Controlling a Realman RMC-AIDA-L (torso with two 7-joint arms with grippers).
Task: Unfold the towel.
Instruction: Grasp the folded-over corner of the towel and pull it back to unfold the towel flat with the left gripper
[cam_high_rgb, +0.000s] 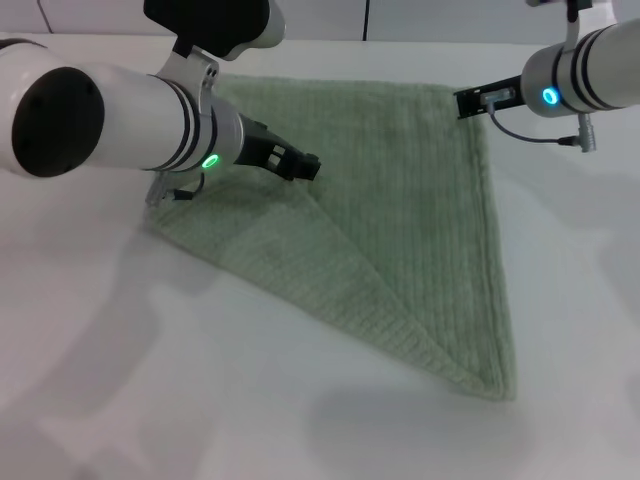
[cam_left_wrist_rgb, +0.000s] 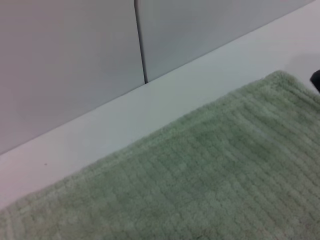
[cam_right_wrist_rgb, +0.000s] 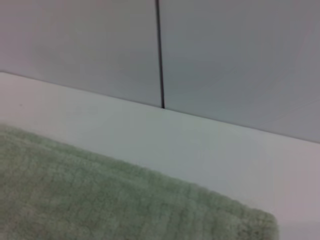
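Note:
The pale sage-green towel (cam_high_rgb: 410, 200) lies flat on the white table, folded into a rough triangle. A folded-over flap (cam_high_rgb: 280, 250) covers its near left part, with a crease running toward the near right corner. My left gripper (cam_high_rgb: 303, 165) is low over the towel at the top end of that crease. My right gripper (cam_high_rgb: 468, 101) is at the towel's far right corner. The left wrist view shows the towel's ribbed surface (cam_left_wrist_rgb: 210, 175) and far hem. The right wrist view shows a towel edge and corner (cam_right_wrist_rgb: 75, 195).
The white table (cam_high_rgb: 150, 390) stretches around the towel on all sides. Grey wall panels (cam_left_wrist_rgb: 65, 60) with a dark vertical seam (cam_left_wrist_rgb: 140, 45) stand right behind the table's back edge, a short way past the towel's far hem.

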